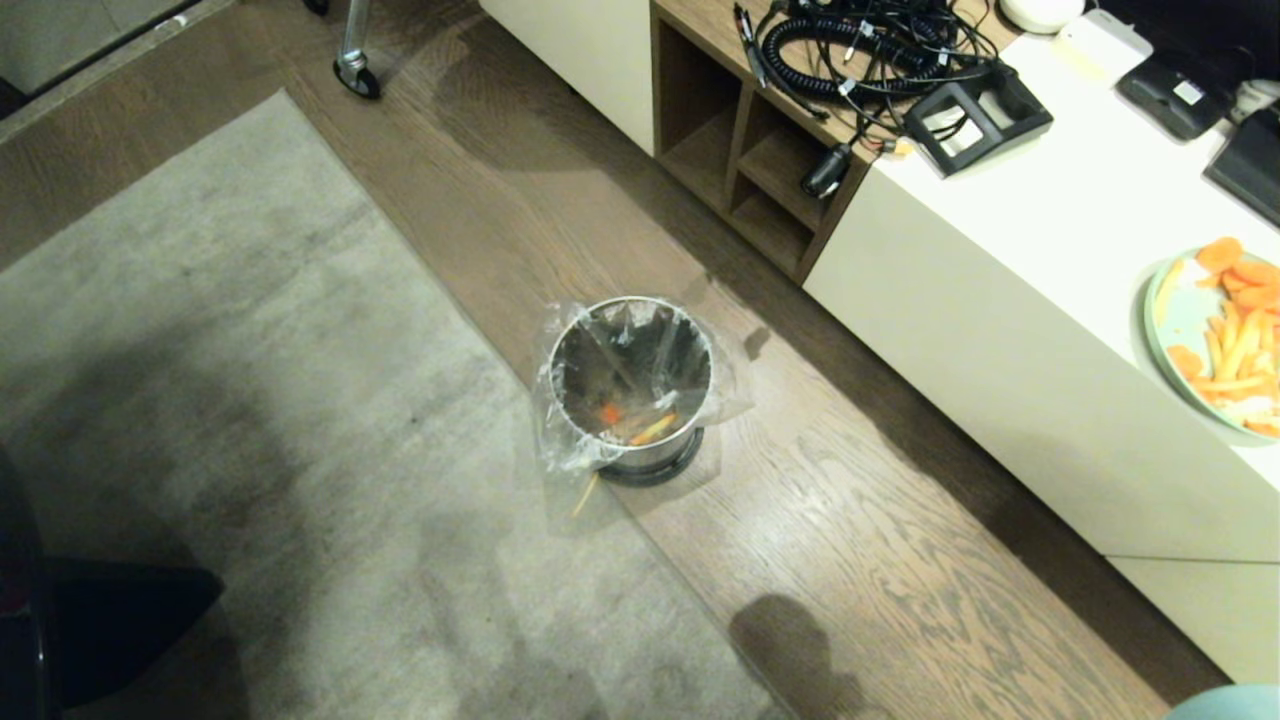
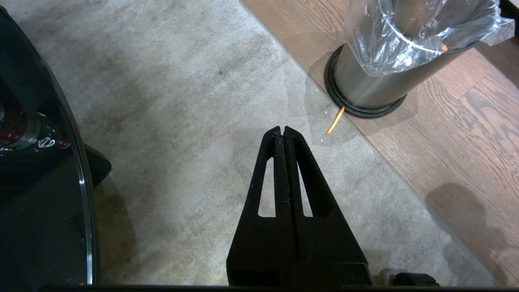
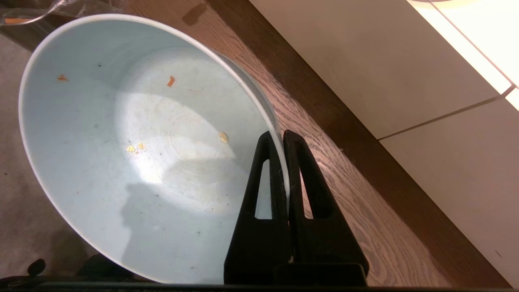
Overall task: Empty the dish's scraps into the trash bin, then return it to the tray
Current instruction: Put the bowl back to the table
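While tilted, dish (image 3: pixel 134 146) rim's pinched btwn right end effector (image 3: pixel 282 136) fingers.

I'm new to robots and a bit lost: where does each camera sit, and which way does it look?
Head: looks down at the steel trash bin; no arms visible.
Left wrist: behind the shut left gripper, above the grey rug.
Right wrist: behind the right gripper, clamping the pale-blue bowl's rim.
Head and left wrist share the bin.

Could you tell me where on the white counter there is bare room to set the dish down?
A bare stretch of the counter lies between the black box by the cables and the pale-green plate. The far end is crowded with devices. The right gripper holds the dish.
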You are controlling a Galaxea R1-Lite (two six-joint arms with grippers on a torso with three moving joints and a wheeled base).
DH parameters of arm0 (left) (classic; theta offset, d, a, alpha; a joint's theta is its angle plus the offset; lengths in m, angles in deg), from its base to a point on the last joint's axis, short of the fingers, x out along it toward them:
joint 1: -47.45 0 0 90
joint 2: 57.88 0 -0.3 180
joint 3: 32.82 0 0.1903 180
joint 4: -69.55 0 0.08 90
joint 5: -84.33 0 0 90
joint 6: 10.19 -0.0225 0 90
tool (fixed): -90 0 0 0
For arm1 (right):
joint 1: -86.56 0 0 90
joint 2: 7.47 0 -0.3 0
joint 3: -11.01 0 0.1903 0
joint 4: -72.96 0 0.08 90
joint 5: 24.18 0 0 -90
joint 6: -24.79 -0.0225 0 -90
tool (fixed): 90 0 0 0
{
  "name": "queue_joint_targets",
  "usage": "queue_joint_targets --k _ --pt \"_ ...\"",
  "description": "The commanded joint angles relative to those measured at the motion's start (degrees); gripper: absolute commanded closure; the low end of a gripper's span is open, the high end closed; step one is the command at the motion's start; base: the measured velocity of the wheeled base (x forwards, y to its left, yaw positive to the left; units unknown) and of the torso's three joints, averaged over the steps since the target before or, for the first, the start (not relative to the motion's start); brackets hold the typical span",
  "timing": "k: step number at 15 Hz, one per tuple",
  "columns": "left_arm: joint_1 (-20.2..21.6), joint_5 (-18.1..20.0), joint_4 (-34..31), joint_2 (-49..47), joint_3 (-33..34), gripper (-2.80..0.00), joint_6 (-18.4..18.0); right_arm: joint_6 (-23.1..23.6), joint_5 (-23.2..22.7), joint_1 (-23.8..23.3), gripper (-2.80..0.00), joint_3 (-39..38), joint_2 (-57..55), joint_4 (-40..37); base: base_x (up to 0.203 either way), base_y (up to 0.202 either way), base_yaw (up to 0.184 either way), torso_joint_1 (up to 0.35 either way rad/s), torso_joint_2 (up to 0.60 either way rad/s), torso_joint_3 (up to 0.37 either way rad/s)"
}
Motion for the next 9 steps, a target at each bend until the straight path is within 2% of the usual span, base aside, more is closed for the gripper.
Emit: queue_joint_targets --k 1,9 --pt "0.0 -0.04 0.02 0.02 0.0 0.0 0.0 0.03 0.02 0.0 0.0 0.0 -0.18 0.0 0.0 0.0 0.0 0.0 0.0 0.0" --pt "0.04 -0.04 0.02 0.02 0.0 0.0 -0.04 0.03 0.02 0.0 0.0 0.0 -0.18 0.0 0.0 0.0 0.0 0.0 0.0 0.0"
